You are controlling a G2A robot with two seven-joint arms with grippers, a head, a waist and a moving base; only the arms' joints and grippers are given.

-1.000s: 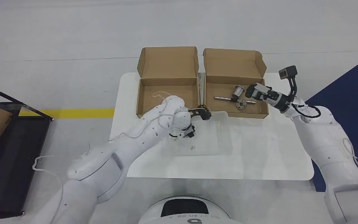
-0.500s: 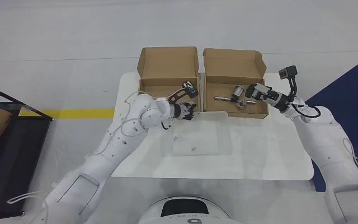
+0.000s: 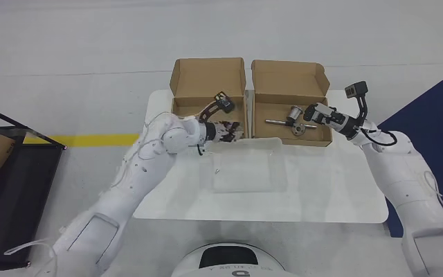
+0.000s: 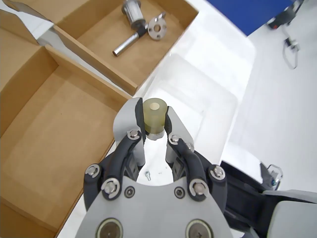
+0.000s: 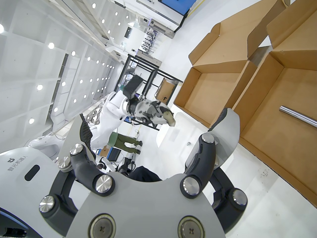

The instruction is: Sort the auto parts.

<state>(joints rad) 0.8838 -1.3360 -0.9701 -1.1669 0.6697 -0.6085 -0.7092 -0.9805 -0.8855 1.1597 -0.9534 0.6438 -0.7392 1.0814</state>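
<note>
Showing the sort partway done. At the centre of the top view the left gripper (image 3: 233, 129) is clamped on a yellowish rubber bushing (image 4: 154, 122). It hangs at the lower right corner of the left cardboard box (image 3: 194, 121), whose visible floor is bare. The right cardboard box (image 3: 277, 109), upper right of centre, already contains a steel shaft (image 3: 279, 122), a flange (image 3: 298, 129) and a ribbed metal cylinder (image 3: 295, 111). The right gripper (image 3: 313, 113) hovers over that box's right end, fingers spread with nothing between them. Below the boxes a clear plastic tray (image 3: 256, 176) lies on the white surface (image 3: 332, 187), and a small screw (image 3: 217, 171) rests in it. Judged remaining: placing the bushing in a box, then sorting the screw.
</note>
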